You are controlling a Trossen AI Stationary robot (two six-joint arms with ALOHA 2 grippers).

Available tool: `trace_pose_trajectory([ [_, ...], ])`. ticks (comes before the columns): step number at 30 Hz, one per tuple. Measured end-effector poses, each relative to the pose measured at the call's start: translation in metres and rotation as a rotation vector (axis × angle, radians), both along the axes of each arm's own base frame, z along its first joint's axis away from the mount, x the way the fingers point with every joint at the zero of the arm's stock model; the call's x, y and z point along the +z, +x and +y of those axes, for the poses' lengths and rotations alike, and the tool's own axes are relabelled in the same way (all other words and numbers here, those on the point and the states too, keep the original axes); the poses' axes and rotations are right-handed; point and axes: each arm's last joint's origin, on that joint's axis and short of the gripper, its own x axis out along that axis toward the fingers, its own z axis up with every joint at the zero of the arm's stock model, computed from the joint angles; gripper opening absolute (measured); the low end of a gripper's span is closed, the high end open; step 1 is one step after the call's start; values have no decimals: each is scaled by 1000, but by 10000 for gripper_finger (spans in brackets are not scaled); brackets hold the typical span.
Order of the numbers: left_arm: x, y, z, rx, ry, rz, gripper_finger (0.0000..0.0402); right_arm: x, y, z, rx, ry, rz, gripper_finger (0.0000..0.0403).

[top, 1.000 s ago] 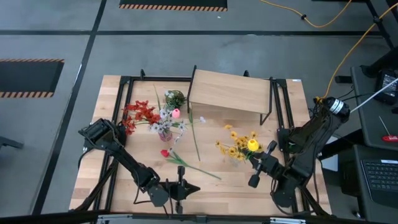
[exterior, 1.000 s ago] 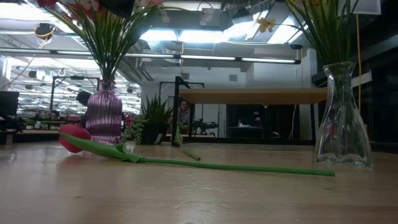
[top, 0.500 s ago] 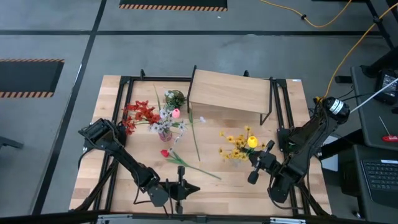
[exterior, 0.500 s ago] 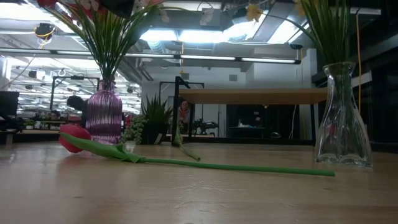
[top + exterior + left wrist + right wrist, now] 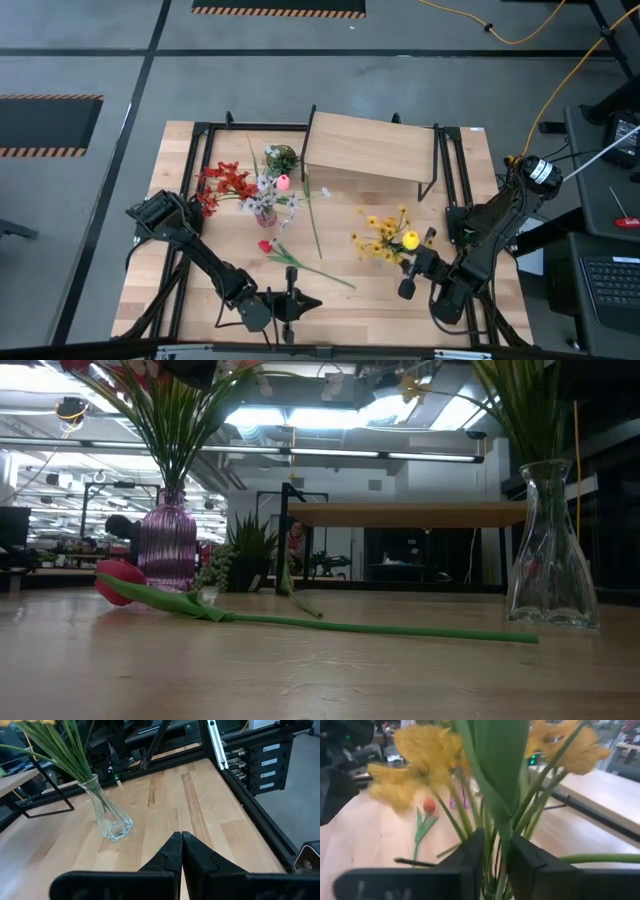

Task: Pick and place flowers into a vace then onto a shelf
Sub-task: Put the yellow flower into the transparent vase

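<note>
One yellow tulip (image 5: 409,239) stem upright between my right gripper's opening fingers, clear vase (image 5: 551,546) directly beneath.

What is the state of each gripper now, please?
Left gripper: fingers shut, holding nothing, low over the table's near edge.
Right gripper: fingers opening around the stem of the yellow tulip in the clear vase.
</note>
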Motion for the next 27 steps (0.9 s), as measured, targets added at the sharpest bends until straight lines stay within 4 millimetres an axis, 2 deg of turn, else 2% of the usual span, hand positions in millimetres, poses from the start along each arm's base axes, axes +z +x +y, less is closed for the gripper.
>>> trace_pose_trajectory([
  [7, 0, 0, 0, 8, -34, -3, 2, -2, -2, -2, 14, -21, 48, 119],
  [15, 0, 0, 0, 8, -35, -3, 2, -2, -2, -2, 24, -39, 66, 124],
  [19, 0, 0, 0, 9, -33, -3, 4, -2, -2, -2, 28, -48, 72, 100],
  [25, 0, 1, 1, 11, -33, -3, 3, -3, -2, -1, 47, -30, 99, 17],
  [27, 0, 1, 1, 11, -33, -3, 2, -3, -2, -1, 46, -30, 99, 9],
])
